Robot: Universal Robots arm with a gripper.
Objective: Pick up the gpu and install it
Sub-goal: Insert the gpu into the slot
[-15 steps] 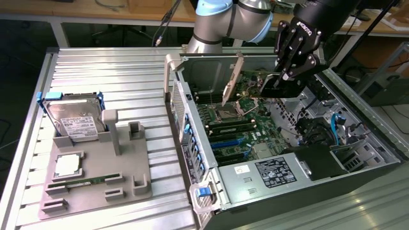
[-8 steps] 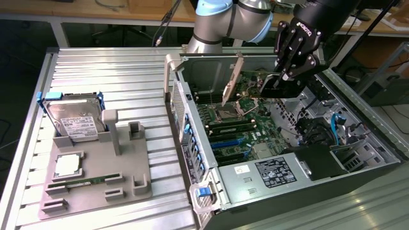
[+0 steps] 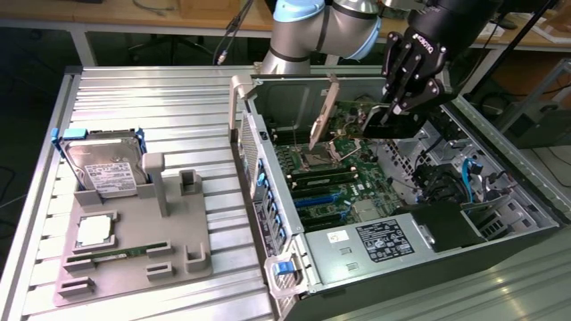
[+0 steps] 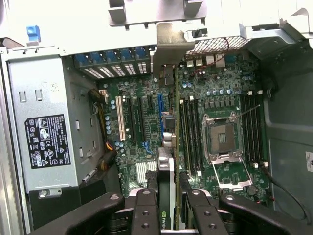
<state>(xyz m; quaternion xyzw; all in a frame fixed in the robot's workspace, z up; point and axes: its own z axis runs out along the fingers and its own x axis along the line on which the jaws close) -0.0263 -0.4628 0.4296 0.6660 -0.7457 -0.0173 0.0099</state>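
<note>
My gripper [image 3: 390, 112] is above the open computer case [image 3: 254, 167] and is shut on the gpu [image 3: 355, 117]. It holds the card on edge above the motherboard [image 3: 344, 190], and the card's silvery end bracket [image 3: 325, 110] points toward the case's rear wall. In the wrist view the gpu [image 4: 167, 161] runs edge-on between the two black fingers [image 4: 145, 208] of the gripper [image 4: 168, 198]. Its bracket [image 4: 171, 44] is not yet at the rear slot openings, and the card hangs high over the motherboard.
A grey fixture [image 3: 174, 247] on the ribbed table holds a hard drive [image 3: 103, 164], a processor chip [image 3: 96, 231] and a green memory stick [image 3: 116, 254]. Inside the case are the power supply [image 3: 384, 241], an open processor socket [image 4: 222, 137] and a white slot [image 4: 120, 117].
</note>
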